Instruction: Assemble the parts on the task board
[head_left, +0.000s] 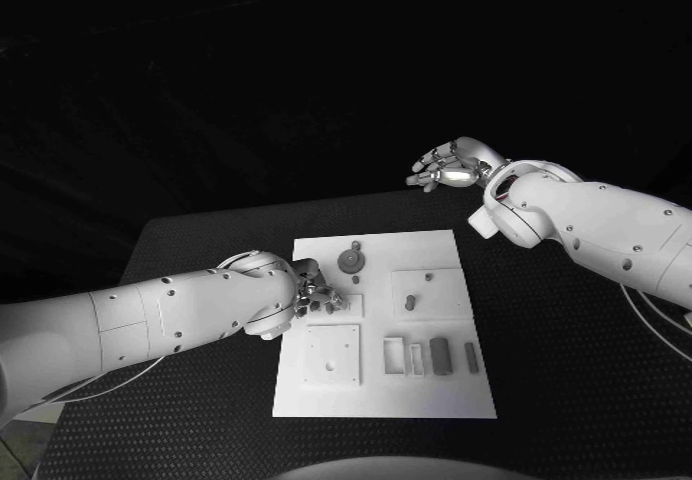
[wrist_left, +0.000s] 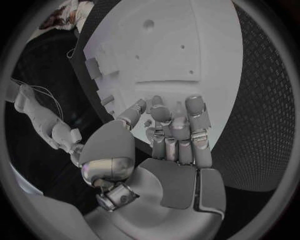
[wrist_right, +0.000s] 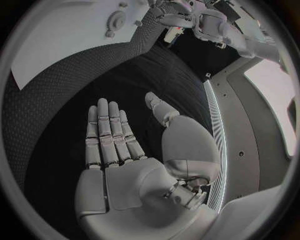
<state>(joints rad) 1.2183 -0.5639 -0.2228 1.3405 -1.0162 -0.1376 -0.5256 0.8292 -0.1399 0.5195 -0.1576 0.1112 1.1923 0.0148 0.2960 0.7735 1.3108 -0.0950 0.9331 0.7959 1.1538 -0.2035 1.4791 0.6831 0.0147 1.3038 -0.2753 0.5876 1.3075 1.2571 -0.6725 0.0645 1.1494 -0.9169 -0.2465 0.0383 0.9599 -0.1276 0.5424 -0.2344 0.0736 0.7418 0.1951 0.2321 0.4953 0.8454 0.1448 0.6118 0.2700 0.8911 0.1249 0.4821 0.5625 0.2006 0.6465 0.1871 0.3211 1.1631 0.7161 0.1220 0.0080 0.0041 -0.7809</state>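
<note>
No readable text — no labels or numbers

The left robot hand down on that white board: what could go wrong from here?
1. The left robot hand has its fingers curled close over the board. It may be pinching a small part, but that is hard to tell; a loose pinch could drop it.
2. Its fingers work close to the gear, so a sideways move might knock it.
3. The right robot hand hovers open beyond the board, too far away to steady it.
</note>
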